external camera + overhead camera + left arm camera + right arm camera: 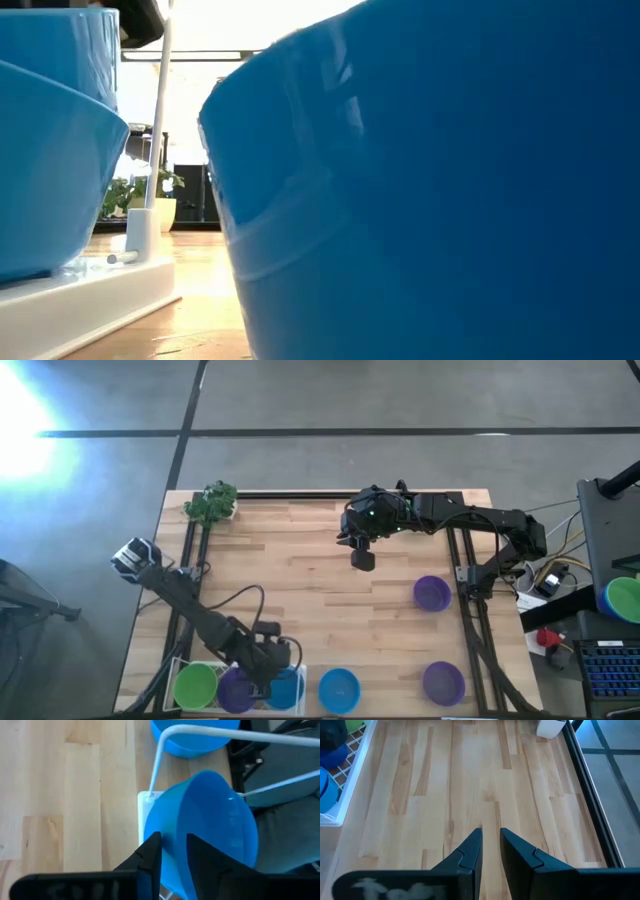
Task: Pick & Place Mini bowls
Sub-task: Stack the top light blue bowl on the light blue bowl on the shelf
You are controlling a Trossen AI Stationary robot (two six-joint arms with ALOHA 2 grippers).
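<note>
At the near left corner of the table, the left gripper (272, 666) reaches into the white tray (302, 692), its two dark fingers (150, 851) part open on either side of the rim of a blue bowl (210, 830) that stands upright beside the tray's white wire frame (210, 732). Beside that bowl in the tray sit a purple bowl (236, 690) and a green bowl (195, 685), the green one nearest the left edge. Just outside the tray, along the near edge, a second blue bowl (339, 689) rests on the wood (300, 560). Toward the near right corner sits another purple bowl (443, 682), and a third purple one (432, 593) lies by the right edge, about halfway back. Over the middle of the table's far half, the right gripper (361, 557) hangs above bare boards with its fingers (470, 852) drawn close together, a thin gap between them and nothing held. A leafy toy plant (211, 502) in a white pot stands at the far left corner.
</note>
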